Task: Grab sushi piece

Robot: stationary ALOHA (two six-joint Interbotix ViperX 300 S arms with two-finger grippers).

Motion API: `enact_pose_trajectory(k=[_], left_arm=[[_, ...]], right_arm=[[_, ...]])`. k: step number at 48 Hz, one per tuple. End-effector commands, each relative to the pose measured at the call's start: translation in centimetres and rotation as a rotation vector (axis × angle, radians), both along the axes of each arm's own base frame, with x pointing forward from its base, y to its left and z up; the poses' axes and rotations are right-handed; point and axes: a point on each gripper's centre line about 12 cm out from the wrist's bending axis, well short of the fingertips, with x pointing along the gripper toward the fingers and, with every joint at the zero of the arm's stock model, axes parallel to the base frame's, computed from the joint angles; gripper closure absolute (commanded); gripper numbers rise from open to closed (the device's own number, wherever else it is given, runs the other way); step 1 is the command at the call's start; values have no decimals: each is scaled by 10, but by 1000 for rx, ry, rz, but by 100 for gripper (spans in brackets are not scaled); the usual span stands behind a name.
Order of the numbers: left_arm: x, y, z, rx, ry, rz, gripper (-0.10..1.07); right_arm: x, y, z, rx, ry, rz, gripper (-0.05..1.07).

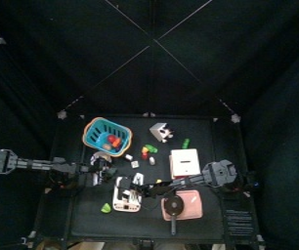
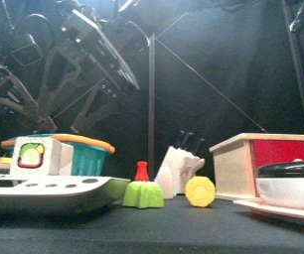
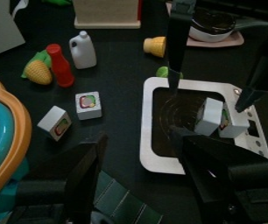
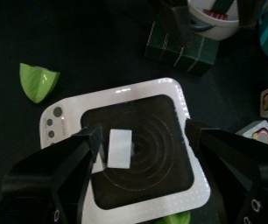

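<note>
On inspection, the left tool (image 3: pixel 143 166) hovered with its jaws apart between the white scale (image 3: pixel 160 153) and the teal basket (image 1: pixel 103 132). The sushi piece (image 4: pixel 117 147) lay flat on the scale's dark plate. The right tool (image 4: pixel 137 179) hung directly over it, jaws spread wide and straddling the piece without evident contact. Judgement: the approach stage was in hand; the next move called for lowering the right tool and closing squarely on the piece without shifting the scale across the tabletop (image 1: pixel 211 132).

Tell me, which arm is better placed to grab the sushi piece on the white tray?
Right: its open tool hangs over the sushi piece on the white tray; the left tool is not over it.
</note>
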Motion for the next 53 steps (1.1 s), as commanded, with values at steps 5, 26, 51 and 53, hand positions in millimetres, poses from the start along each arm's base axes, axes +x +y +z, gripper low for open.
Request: enact_pose_trajectory(k=[5,26,51,53], left_arm=[[4,0,5,0,-15,0,5],[4,0,6,0,-18,0,5],[4,0,6,0,-18,0,5],[4,0,5,0,-17,0,5]], right_arm=[[2,-1,17,11,-39,-1,-1],[4,-3,3,15,-13,-9,-1],[2,-4,-11,10,17,-11,-1],[2,-4,-11,12,16,-11,-1]])
